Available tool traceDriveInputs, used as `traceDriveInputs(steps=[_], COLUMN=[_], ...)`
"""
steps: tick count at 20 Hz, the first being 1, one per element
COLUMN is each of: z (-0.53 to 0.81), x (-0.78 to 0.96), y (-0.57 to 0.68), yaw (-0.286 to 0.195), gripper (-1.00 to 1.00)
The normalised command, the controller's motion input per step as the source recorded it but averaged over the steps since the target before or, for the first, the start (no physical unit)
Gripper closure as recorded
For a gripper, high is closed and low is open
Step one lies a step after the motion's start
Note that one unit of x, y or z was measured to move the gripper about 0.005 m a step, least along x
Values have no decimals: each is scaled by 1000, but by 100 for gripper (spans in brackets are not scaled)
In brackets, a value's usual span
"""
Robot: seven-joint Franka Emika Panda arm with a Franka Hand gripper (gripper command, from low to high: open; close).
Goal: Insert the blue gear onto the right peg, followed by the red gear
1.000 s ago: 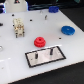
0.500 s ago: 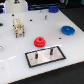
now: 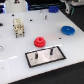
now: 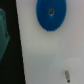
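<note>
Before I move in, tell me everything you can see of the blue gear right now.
The blue gear is a flat, round, bright-blue wheel, plastic by its look; the wrist view shows its toothed rim and a small centre hole. It lies flat on the white table, toward the exterior view's right, apart from the red gear and the plate with the pegs. Nothing touches it but the table. It is not on any peg.

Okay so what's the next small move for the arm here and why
Probably move over the blue gear and descend to grasp it. It goes first, yet it lies flat on the table apart from the plate, whose right peg stands bare. The red gear waits nearby.
</note>
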Motion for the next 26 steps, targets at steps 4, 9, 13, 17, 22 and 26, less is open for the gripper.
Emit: traceDriveInputs(steps=[4, 9, 13, 17, 22, 26], z=[-480, -470, -437, -401, -181, 101], x=[-103, -158, -114, -233, -274, -411], y=[-18, -121, -258, -207, -100, 45], yaw=[0, 0, 0, 0, 0, 0], gripper=[-100, -100, -100, -100, -100, -100])
